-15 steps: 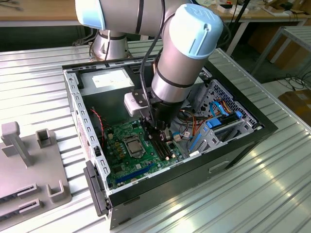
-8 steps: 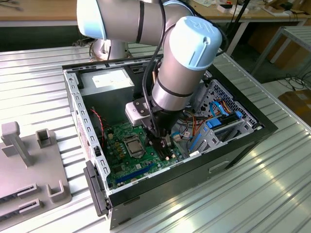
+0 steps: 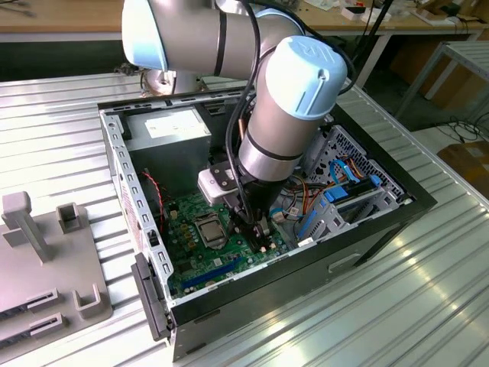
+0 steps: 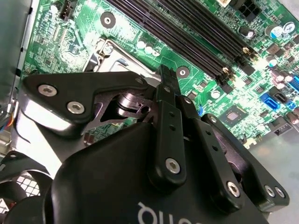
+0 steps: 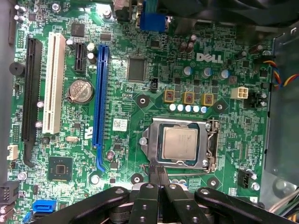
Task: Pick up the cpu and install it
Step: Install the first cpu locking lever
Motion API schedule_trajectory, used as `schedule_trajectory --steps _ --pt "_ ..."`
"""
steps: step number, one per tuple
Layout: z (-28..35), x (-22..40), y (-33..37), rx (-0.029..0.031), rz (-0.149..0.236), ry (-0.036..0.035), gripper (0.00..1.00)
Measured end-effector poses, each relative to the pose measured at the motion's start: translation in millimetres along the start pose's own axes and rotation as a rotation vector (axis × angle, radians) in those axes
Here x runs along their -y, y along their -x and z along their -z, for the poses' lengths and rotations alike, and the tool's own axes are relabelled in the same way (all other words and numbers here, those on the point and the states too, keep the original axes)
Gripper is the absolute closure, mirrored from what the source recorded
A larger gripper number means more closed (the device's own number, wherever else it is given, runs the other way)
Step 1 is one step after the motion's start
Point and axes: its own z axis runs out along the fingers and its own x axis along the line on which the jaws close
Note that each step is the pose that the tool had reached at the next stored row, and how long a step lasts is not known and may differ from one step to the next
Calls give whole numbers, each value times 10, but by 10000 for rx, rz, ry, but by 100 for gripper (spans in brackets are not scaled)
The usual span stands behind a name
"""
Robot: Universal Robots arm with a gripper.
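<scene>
Hand closed, empty, poised just beside socket | cpu seated flat inside socket frame | green motherboard inside open computer case on desk

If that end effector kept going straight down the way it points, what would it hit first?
Probably the green board, right beside the socket where the cpu already sits. The end effector looks shut; depth is unclear.

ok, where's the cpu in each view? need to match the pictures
Exterior view: cpu lies in the socket on the green board, just off the gripper toward the exterior view's left.
First wrist view: cpu sits inside the socket frame, just beyond the gripper.
Second wrist view: can't make it out behind the gripper.
Shared landmark: the green board.
</scene>
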Motion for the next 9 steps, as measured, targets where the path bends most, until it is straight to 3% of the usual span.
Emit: schedule_trajectory --steps 4,9 --pt "-10 -15 -4 -9 64 -5 89" --pt "-21 -47 -4 -18 77 -60 89"
